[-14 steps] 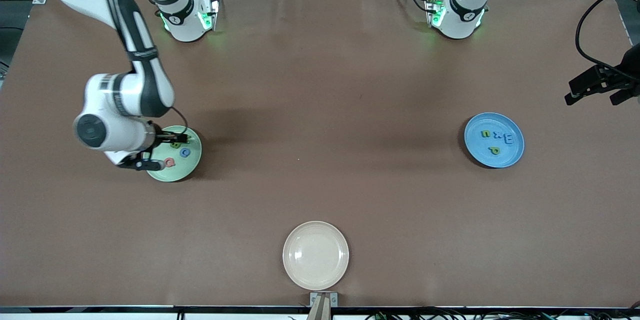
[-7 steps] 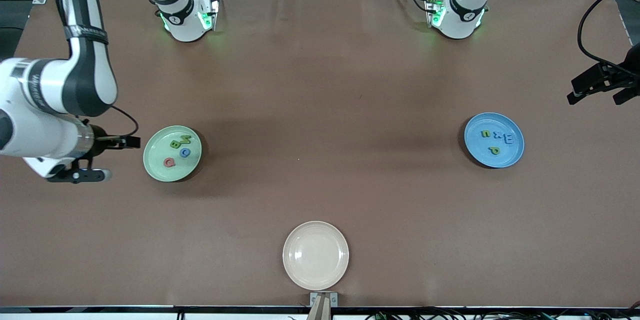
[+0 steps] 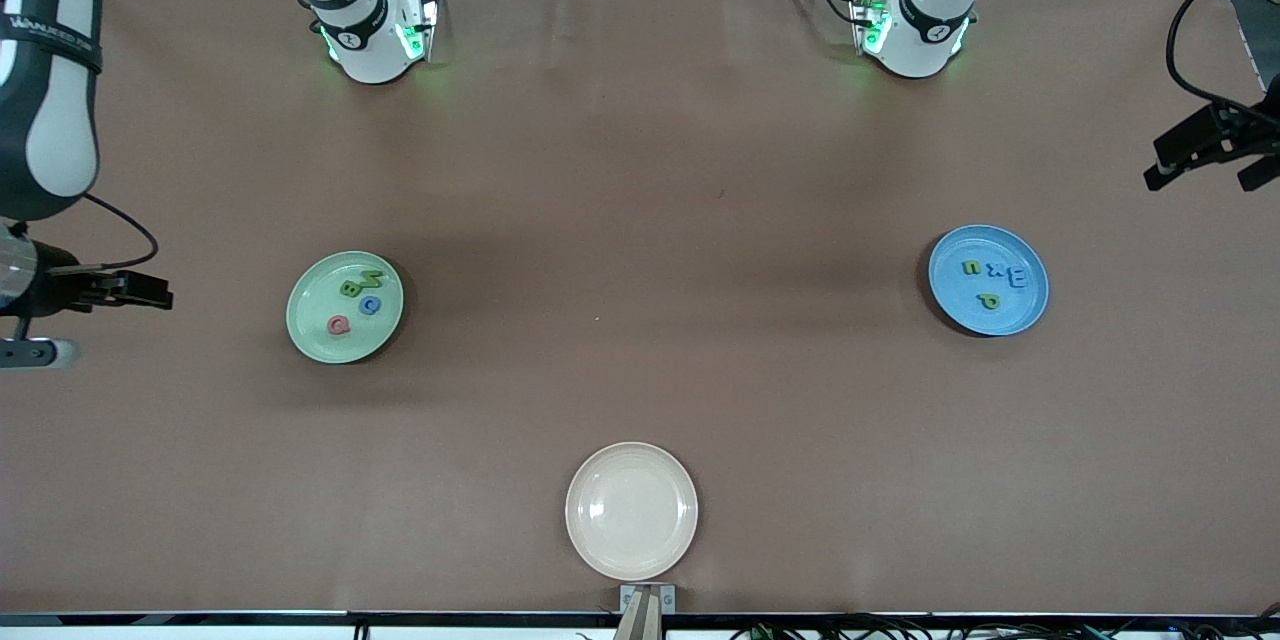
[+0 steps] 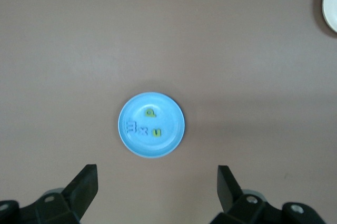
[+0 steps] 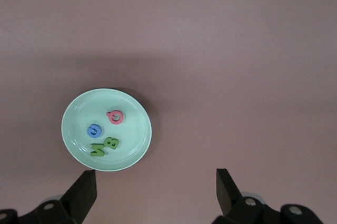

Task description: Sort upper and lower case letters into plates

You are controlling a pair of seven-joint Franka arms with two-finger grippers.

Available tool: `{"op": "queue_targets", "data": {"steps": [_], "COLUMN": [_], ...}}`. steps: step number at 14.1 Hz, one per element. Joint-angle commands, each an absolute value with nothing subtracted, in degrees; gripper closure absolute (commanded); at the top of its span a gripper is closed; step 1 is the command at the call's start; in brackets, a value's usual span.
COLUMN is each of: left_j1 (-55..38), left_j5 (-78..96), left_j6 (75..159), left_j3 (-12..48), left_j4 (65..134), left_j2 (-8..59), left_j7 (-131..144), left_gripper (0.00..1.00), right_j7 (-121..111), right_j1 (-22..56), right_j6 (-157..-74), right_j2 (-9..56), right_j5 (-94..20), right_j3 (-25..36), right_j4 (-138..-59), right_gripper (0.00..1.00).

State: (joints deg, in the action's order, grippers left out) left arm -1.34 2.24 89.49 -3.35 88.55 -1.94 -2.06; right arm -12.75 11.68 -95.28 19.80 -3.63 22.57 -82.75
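Pincers released: right (image 3: pixel 150 295), left (image 3: pixel 1210 155), high at desk (image 3: pixel 640 170) ends. Letters (image 3: pixel 352 300) sorted in green plate (image 3: pixel 310 335), blue plate (image 3: pixel 1030 315); looks done.

My right gripper (image 5: pixel 152 195), a second ago low over pale green plate (image 3: pixel 345 307), now pulled clear of it toward right arm's end of table, jaws spread, nothing held. Plate and its four letters (image 3: pixel 355 301) fully uncovered. My left gripper (image 4: pixel 155 192) edged slightly farther from blue plate (image 3: pixel 988 280).
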Motion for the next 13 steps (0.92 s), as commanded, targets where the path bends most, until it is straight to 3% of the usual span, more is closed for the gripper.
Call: {"op": "queue_targets", "data": {"steps": [1,13], "left_j1": [-0.7,-1.2], "left_j5": [2.1,1.7], "left_j6": [87.9,88.9], "left_j3": [-2.8,-2.7], "left_j4": [88.8,88.9], "left_j2": [-3.2,-2.3], "left_j7": [-2.5,-2.5], "left_gripper": [0.00,0.00], "right_j7": [-12.7,-12.8], "right_j1": [10.6,8.2], "right_j6": [-91.2,-90.5], "right_j2": [20.0,20.3], "right_j5": [-6.5,-7.9], "right_j3": [21.9,21.8], "right_j4": [-79.7,-76.6], "right_gripper": [0.00,0.00]}}
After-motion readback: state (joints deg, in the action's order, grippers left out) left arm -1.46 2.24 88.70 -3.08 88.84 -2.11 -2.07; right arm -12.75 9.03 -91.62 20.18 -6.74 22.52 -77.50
